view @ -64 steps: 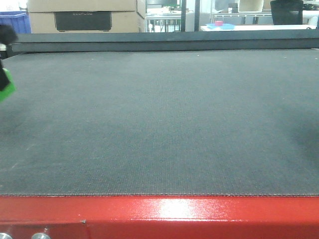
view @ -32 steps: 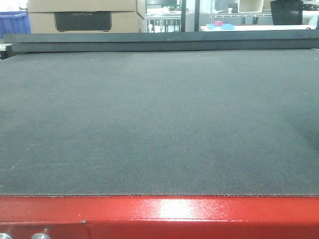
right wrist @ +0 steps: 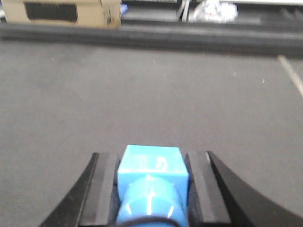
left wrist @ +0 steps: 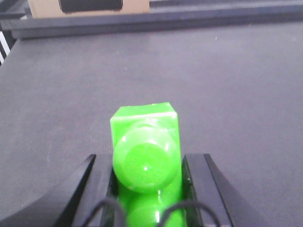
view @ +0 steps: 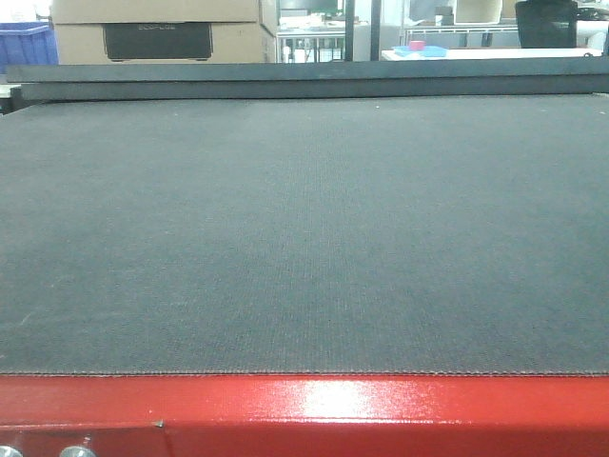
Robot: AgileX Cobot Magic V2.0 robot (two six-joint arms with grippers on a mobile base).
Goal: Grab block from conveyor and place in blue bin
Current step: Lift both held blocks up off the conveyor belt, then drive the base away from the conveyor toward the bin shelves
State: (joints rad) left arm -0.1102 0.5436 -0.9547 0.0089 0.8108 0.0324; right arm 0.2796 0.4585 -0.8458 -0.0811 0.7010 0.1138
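The conveyor [view: 304,238] is a wide dark woven belt with a glossy red frame edge [view: 304,409]; in the front view nothing lies on it and neither gripper shows. In the left wrist view my left gripper [left wrist: 147,161] is shut on a bright green block [left wrist: 144,137], held above the belt. The right wrist view has my right gripper [right wrist: 152,156] shut on a light blue block [right wrist: 150,165], also over the belt. I cannot tell whether the blue crate [view: 24,43] far back left is the blue bin.
A raised dark rail [view: 304,76] runs along the belt's far side. Behind it stand a cardboard box [view: 157,33] and a white table with a small blue tray [view: 419,49].
Two seconds ago the left gripper with the green block showed at the front view's left edge; it has since moved out of that view. The belt looks the same.
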